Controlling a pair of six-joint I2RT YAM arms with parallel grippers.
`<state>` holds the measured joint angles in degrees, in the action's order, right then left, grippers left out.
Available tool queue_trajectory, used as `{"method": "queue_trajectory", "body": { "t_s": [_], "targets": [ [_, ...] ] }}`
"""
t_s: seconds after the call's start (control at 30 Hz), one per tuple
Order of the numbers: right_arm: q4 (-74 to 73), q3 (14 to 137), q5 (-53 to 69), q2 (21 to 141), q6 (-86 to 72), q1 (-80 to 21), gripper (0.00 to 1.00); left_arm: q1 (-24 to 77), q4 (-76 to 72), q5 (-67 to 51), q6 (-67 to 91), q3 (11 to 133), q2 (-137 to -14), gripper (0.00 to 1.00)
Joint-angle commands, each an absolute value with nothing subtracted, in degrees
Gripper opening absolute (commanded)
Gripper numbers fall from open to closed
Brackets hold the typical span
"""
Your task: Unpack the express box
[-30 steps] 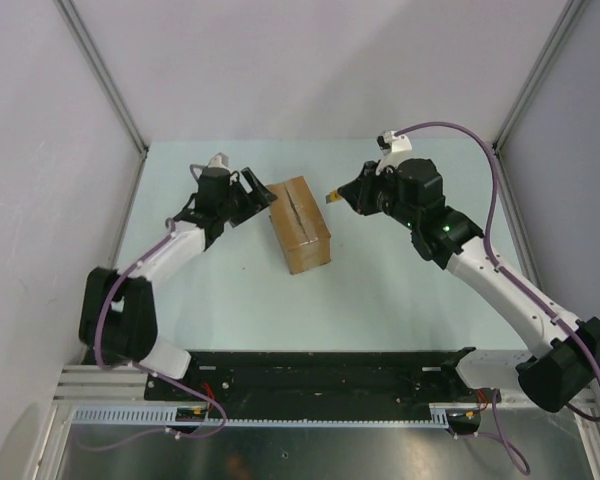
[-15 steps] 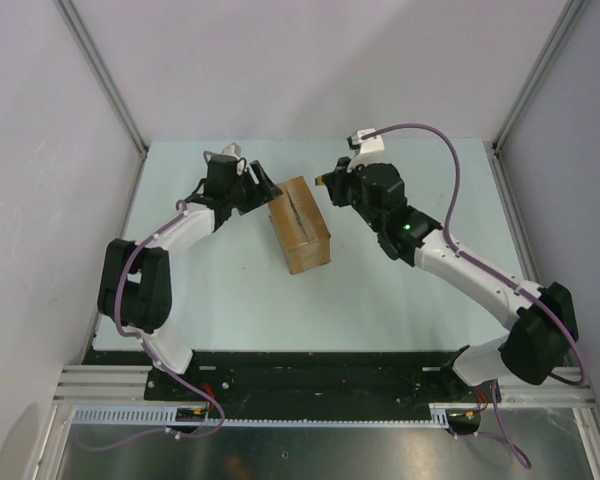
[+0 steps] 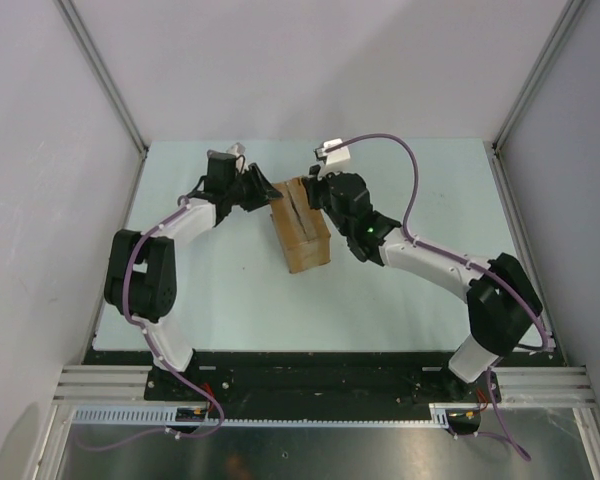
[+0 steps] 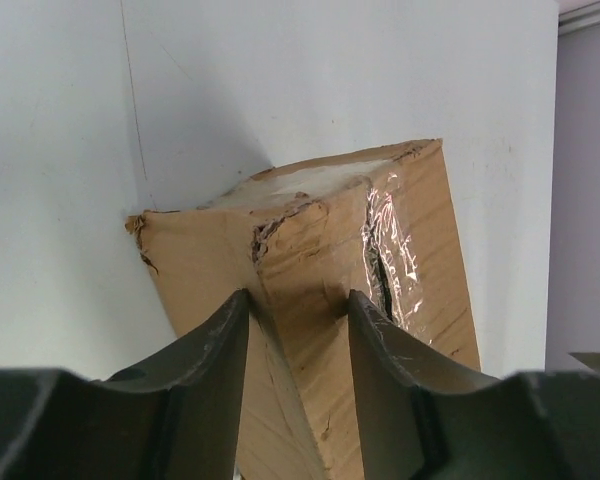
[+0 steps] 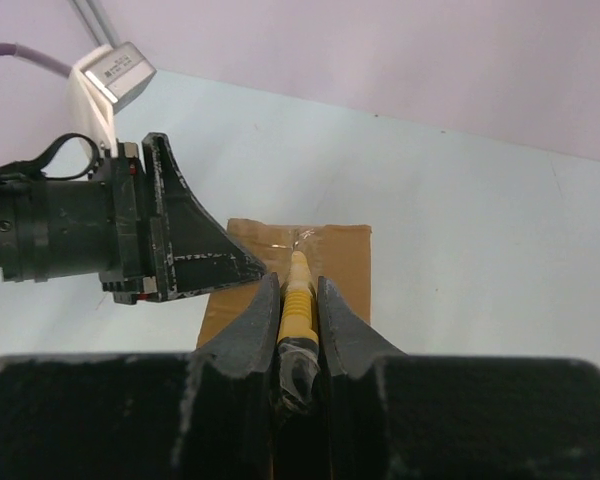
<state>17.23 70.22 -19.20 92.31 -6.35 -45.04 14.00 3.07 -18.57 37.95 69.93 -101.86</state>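
The express box, a brown carton with clear tape along its top seam, lies mid-table. My left gripper is open, its jaws straddling the box's far left top corner. The box shows a torn corner and a dark slit in the tape. My right gripper is shut on the yellow-and-black utility knife. The knife tip is moving above the far end of the box's top seam. The left gripper shows at the left of the right wrist view.
The pale green table is bounded by white walls and metal posts. A purple cable arcs over the right arm. The arm bases sit on the black rail at the near edge.
My right gripper has swung left with the knife from beside the box to its far top end. My left gripper has closed in on the box's far left corner.
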Motion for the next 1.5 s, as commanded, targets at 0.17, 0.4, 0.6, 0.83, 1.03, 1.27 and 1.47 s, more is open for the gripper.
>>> {"method": "queue_trajectory", "body": {
  "t_s": [0.17,0.4,0.6,0.83,1.03,1.27,1.47],
  "targets": [
    [28.82,71.89,-21.09,97.91,-1.67,-45.88,0.0,13.27,4.04,-21.79,35.95,71.1,-104.15,0.42],
    [31.46,73.91,-21.97,102.13,-0.97,-46.23,0.0,13.18,4.74,-23.47,35.77,70.93,-104.06,0.42],
    [31.9,75.93,-22.32,104.67,-1.41,-46.41,0.0,12.66,5.62,-24.43,37.0,70.49,-103.97,0.43],
    [31.82,77.52,-22.59,107.13,-1.93,-46.41,0.0,12.39,6.06,-25.66,37.7,69.96,-104.32,0.41],
    [32.6,78.31,-23.64,108.72,-1.58,-46.32,0.0,12.39,6.24,-26.46,37.79,70.05,-104.76,0.41],
    [32.08,79.45,-23.64,109.86,-1.32,-46.32,0.0,12.39,6.59,-26.72,37.88,70.14,-105.03,0.41],
    [32.08,79.63,-23.91,110.39,-1.58,-46.23,0.0,12.39,6.59,-27.07,37.97,70.4,-105.64,0.41]
  ]
}}
